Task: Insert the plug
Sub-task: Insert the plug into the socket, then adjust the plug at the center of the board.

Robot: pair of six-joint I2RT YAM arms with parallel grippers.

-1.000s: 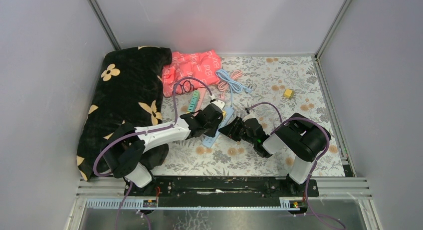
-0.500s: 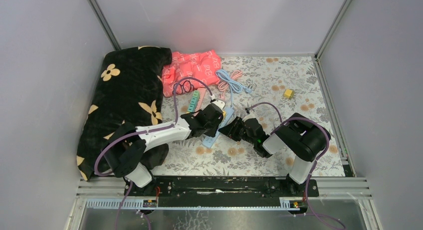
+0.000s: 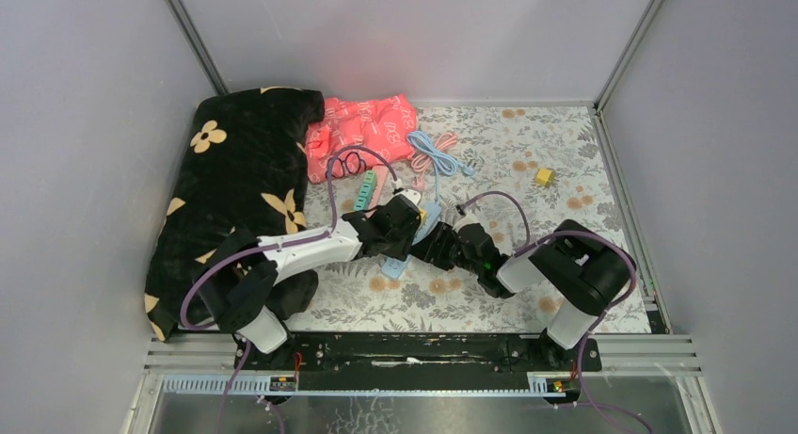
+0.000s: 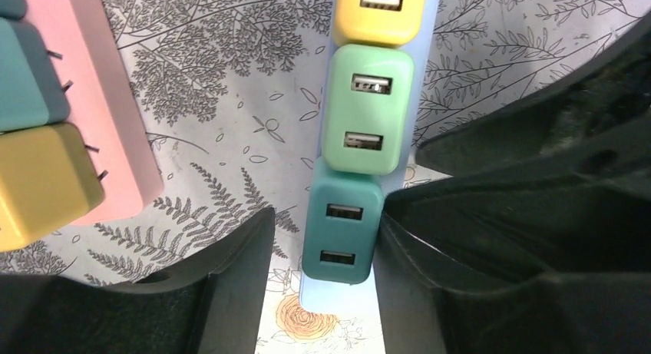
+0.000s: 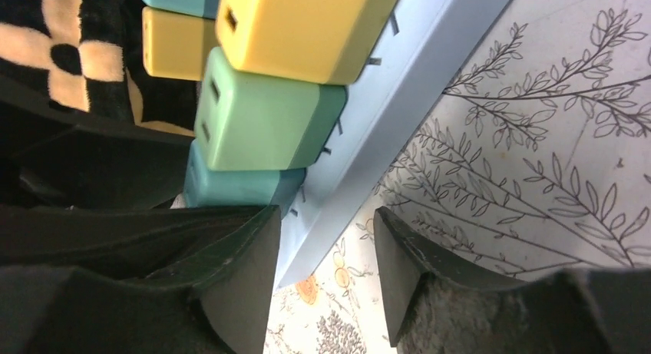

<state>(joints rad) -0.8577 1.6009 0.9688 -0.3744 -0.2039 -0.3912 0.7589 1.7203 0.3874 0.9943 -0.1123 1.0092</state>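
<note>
Plug (image 4: 338, 231): teal, lower centre, at end of strip (image 4: 426, 58).
Left gripper (image 4: 326, 216): jaws apart, flanking plug.
Right gripper (image 5: 326, 216): jaws apart, probably steadying strip.

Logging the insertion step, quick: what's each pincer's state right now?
Left pincer: open around the teal charger, not clamping it.
Right pincer: open around the end of the blue power strip, not clamping it.
</note>
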